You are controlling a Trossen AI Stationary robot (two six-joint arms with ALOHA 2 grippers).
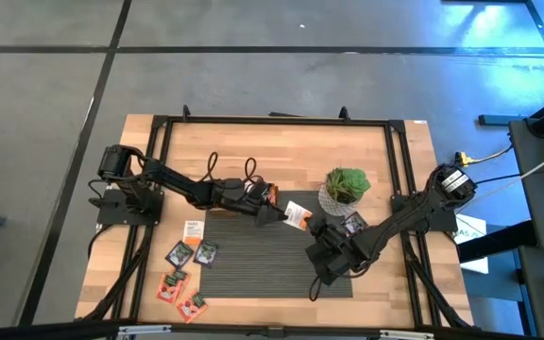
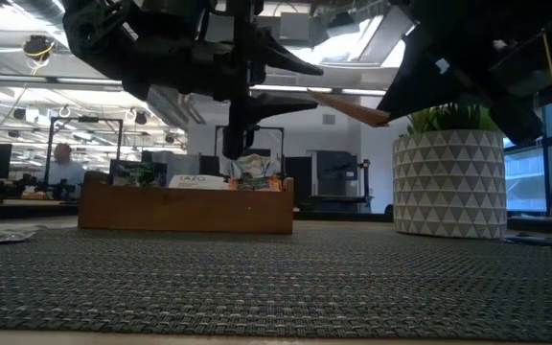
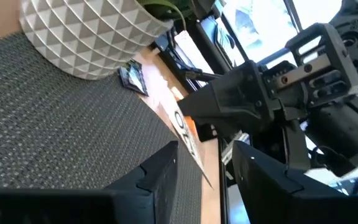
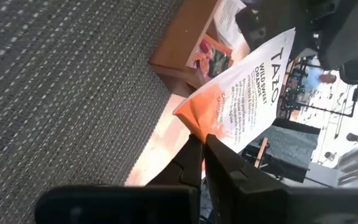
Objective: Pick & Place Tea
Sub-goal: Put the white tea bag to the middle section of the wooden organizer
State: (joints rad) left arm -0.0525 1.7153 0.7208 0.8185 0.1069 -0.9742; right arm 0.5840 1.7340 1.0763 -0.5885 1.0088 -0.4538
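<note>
While I look down from above, my right pincer (image 1: 302,224) sits over the dark mat (image 1: 253,269) in the middle of the counter (image 1: 281,151), clamped on a white and orange tea sachet (image 1: 297,215). My left pincer (image 1: 277,210) is just beside that sachet on its other side, fingers apart. A potted plant (image 1: 346,189) stands near the mat's far right corner. More sachets (image 1: 185,269) lie loose on the counter's near left part, some dark, some orange-red, one white.

From counter height, the held sachet (image 2: 348,107) hangs edge-on in the air, tilted, between the dark arms. Behind it stands a wooden tray (image 2: 186,207) with sachets upright in it, and the plant's white patterned pot (image 2: 448,182) is on the right. A person sits at a desk in the room behind.

Through my left wrist camera, my two fingers (image 3: 157,171) stand apart with the sachet's edge (image 3: 188,138) between them, apparently untouched by either. A dark sachet (image 3: 133,76) lies beside the pot (image 3: 86,31).

Through my right wrist camera, my fingers (image 4: 194,158) are pinched together on the sachet's orange corner (image 4: 244,84); the tray (image 4: 191,43) lies beyond it.
</note>
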